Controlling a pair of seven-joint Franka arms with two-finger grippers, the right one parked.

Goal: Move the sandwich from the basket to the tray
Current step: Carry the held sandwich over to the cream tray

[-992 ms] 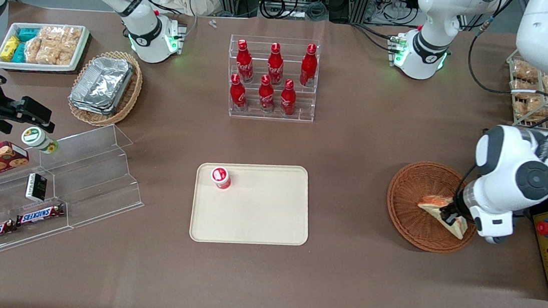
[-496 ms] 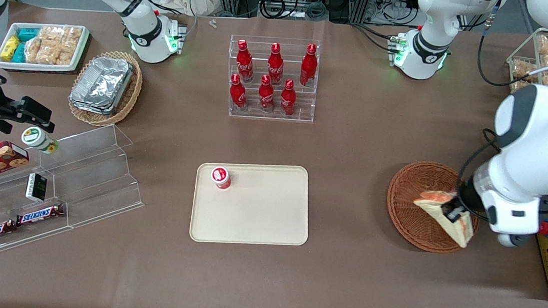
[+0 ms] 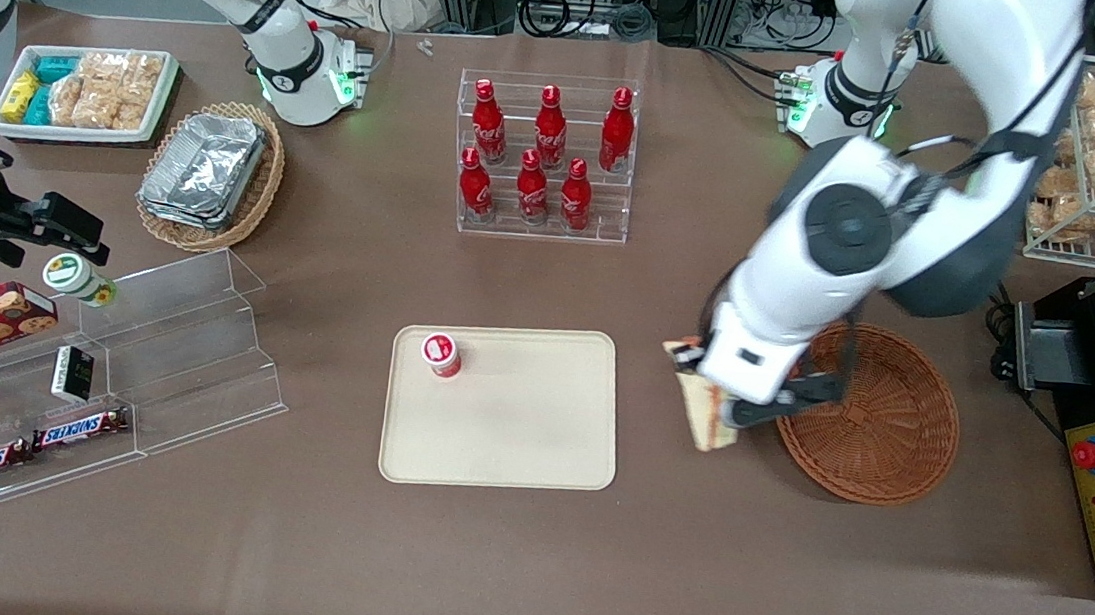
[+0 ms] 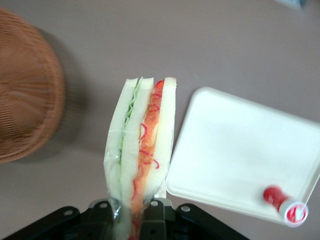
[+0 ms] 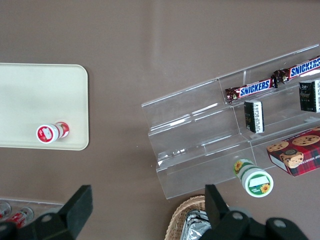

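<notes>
I am carrying the sandwich (image 3: pixel 701 410) clear of the basket (image 3: pixel 883 420), which now sits empty toward the working arm's end of the surface (image 3: pixel 523 566). The gripper (image 4: pixel 131 207) is clamped on the sandwich's lower end, holding it edge-up above bare surface between basket and tray (image 3: pixel 515 435). So the pick looks done; the transfer seems about halfway. I am still needing to reach over the tray, keep off the small red-capped bottle (image 3: pixel 441 354) standing there, lower and release.
</notes>
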